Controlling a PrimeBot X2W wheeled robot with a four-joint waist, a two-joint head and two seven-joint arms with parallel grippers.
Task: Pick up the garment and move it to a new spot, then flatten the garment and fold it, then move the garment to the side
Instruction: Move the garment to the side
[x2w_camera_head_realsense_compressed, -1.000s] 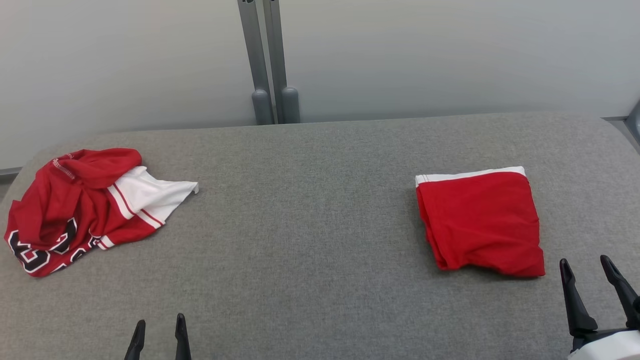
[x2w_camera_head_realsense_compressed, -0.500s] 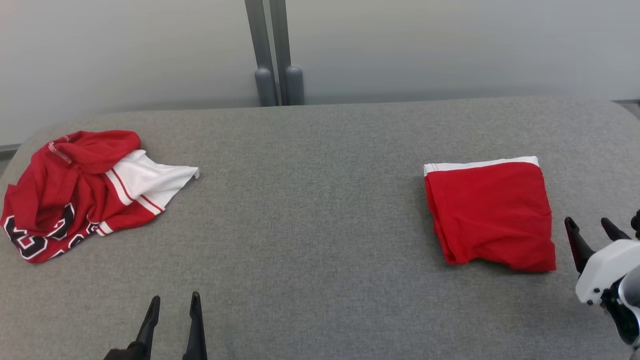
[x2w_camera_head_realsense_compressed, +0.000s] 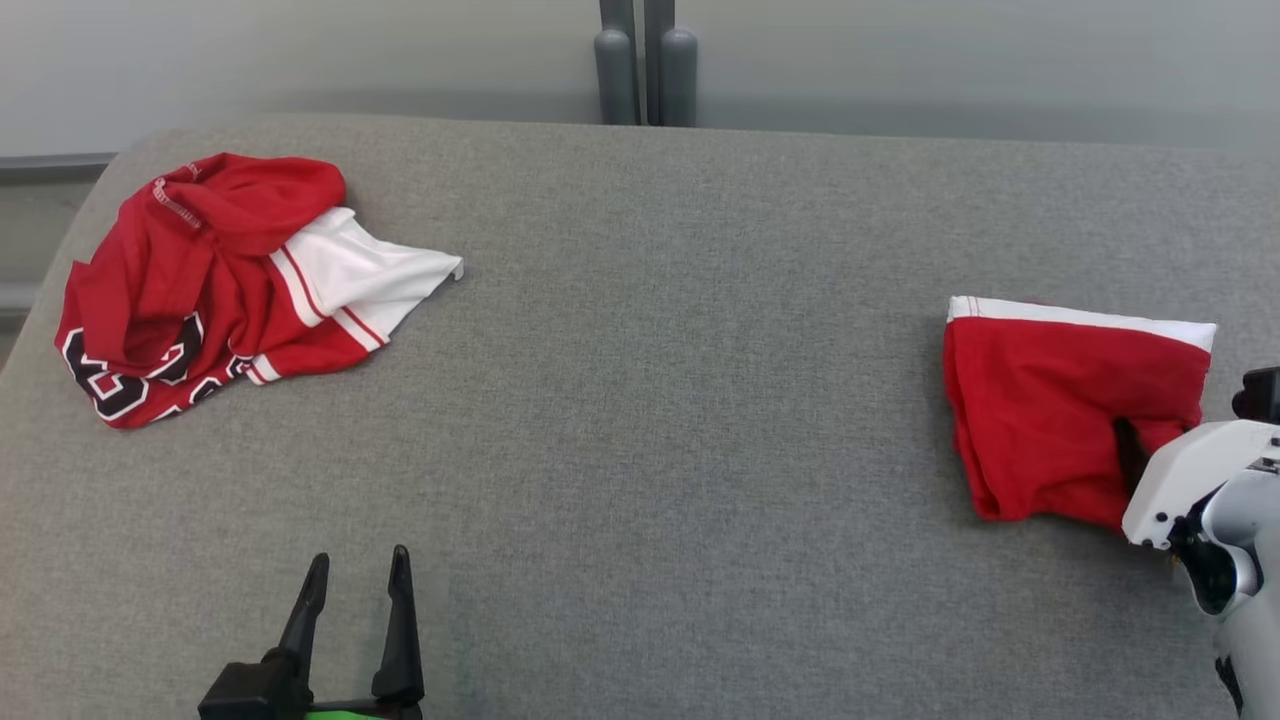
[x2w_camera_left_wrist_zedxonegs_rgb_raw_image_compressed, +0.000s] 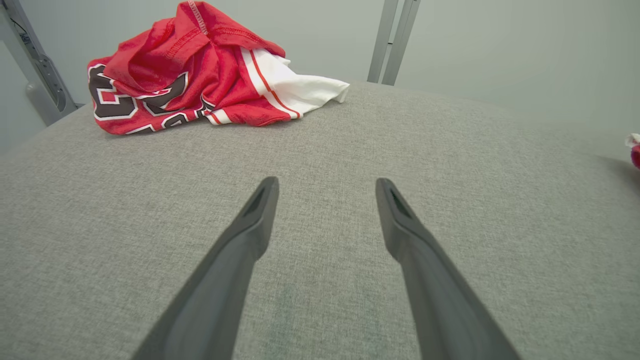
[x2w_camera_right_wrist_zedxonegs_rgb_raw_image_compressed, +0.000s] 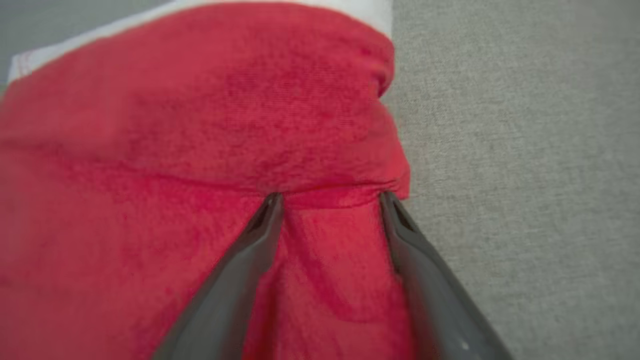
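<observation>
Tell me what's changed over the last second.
The right gripper moved from beside the folded red garment onto its near right corner, jaws open astride a fold. The head view also shifted. The left gripper stayed open; the crumpled jersey is unmoved.

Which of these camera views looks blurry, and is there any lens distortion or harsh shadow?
Right wrist view: soft and blurred, the folded red garment sits too close to focus. Left wrist view: sharp, but the wide lens bows the grey table. Head view: even, diffuse light, just a faint shadow beside the crumpled jersey.
</observation>
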